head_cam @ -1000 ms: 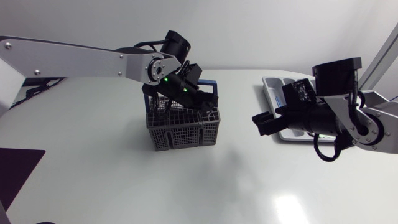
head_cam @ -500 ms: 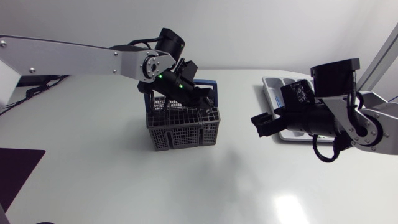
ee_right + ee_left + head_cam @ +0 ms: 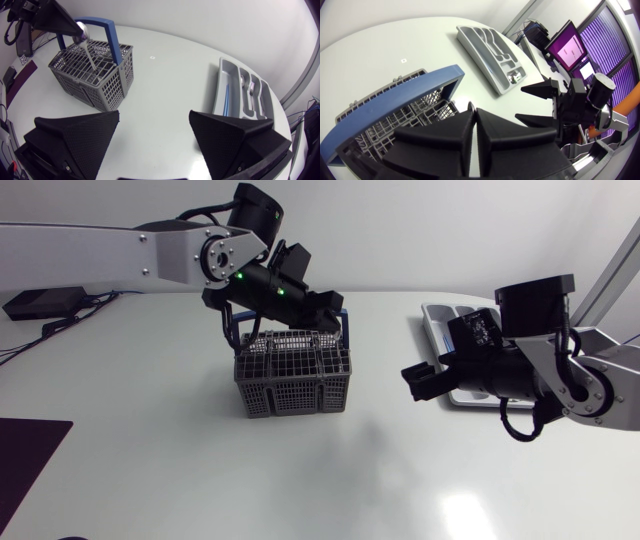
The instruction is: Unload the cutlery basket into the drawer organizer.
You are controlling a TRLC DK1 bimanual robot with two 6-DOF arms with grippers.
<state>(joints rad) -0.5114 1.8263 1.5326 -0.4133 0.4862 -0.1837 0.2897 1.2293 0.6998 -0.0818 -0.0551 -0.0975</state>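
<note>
The left arm (image 3: 120,255) comes in across the counter (image 3: 200,480) and bends down at the wrist, so the left gripper (image 3: 333,317) tilts over the far side of the cutlery basket (image 3: 293,380), next to its blue handle (image 3: 102,22). Its jaws are pressed nearly together, pinching a spoon (image 3: 89,50) at the bowl end. The spoon's stem slants down to the basket's top grid. The basket stands upright near the middle of the counter. The right arm (image 3: 590,385) is folded low in front of the drawer organizer (image 3: 432,320), which lies by the counter's far right edge and holds a fork (image 3: 251,90). The right gripper (image 3: 420,380) points toward the basket, well apart from it, its jaws spread wide and holding nothing.
</note>
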